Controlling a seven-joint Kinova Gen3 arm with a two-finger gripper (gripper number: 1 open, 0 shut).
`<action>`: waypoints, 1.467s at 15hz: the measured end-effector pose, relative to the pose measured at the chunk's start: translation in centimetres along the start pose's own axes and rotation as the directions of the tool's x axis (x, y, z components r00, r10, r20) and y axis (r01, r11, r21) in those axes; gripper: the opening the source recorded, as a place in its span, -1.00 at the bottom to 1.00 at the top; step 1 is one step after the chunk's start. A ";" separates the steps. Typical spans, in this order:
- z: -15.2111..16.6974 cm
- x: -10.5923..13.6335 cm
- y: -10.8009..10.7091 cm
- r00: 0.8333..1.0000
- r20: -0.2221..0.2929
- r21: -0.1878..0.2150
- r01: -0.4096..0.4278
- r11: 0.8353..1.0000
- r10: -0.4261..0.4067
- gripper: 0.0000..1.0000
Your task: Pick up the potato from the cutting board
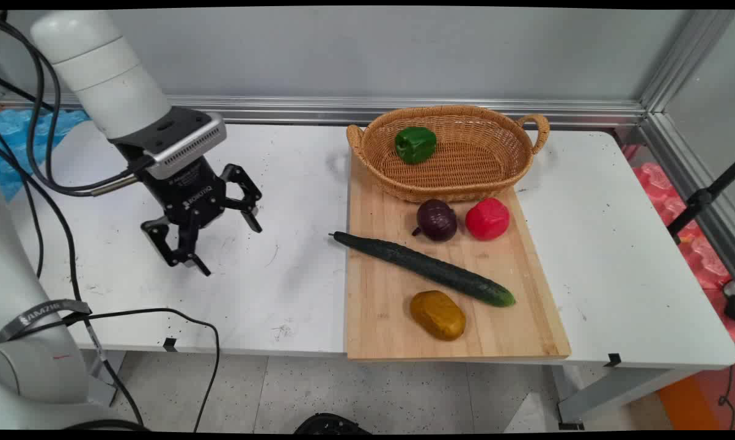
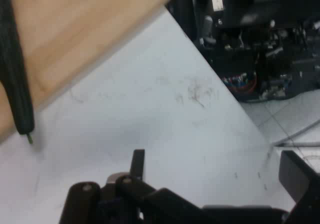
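My black gripper (image 1: pixel 230 249) hangs open above the bare white table (image 1: pixel 281 281), left of the wooden cutting board (image 1: pixel 379 287), with nothing between its fingers. Nearest to it is a long dark green cucumber (image 1: pixel 422 267) lying slantwise on the board, its stem end poking past the board's left edge. In the hand view the cucumber's tip (image 2: pixel 17 94) and a corner of the board (image 2: pixel 80 34) lie at the upper left, with the gripper (image 2: pixel 215 179) over plain tabletop. A purple onion (image 1: pixel 437 220), a red pepper (image 1: pixel 487 218) and a brownish-yellow potato (image 1: pixel 438 315) also lie on the board.
A wicker basket (image 1: pixel 465 177) with a green pepper (image 1: pixel 415 144) inside stands at the board's far end. Black cables (image 1: pixel 55 177) hang from the arm at the left. The table's near edge (image 1: pixel 220 351) lies below the gripper; a wall rail runs behind.
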 end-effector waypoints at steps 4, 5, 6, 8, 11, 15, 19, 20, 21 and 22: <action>1.2 2.6 -1.2 0.998 -0.049 0.024 0.048 0.999 -0.047 1.00; 1.6 3.5 -1.6 0.996 -0.061 0.031 0.062 0.998 -0.060 1.00; 2.1 4.2 -2.0 0.995 -0.072 0.037 0.073 0.997 -0.070 1.00; 3.2 5.8 -3.0 0.992 -0.090 0.048 0.093 0.995 -0.088 1.00; 4.6 7.6 -4.1 0.989 -0.105 0.058 0.109 0.992 -0.102 1.00; 7.1 10.3 -6.1 0.986 -0.121 0.076 0.120 0.990 -0.111 1.00; 10.3 13.2 -8.4 0.987 -0.121 0.091 0.116 0.989 -0.105 1.00; 10.9 13.8 -8.9 0.988 -0.119 0.094 0.112 0.989 -0.101 1.00; 11.7 14.5 -9.3 0.989 -0.115 0.097 0.107 0.990 -0.095 1.00; 12.5 15.1 -9.8 0.990 -0.111 0.098 0.100 0.990 -0.089 1.00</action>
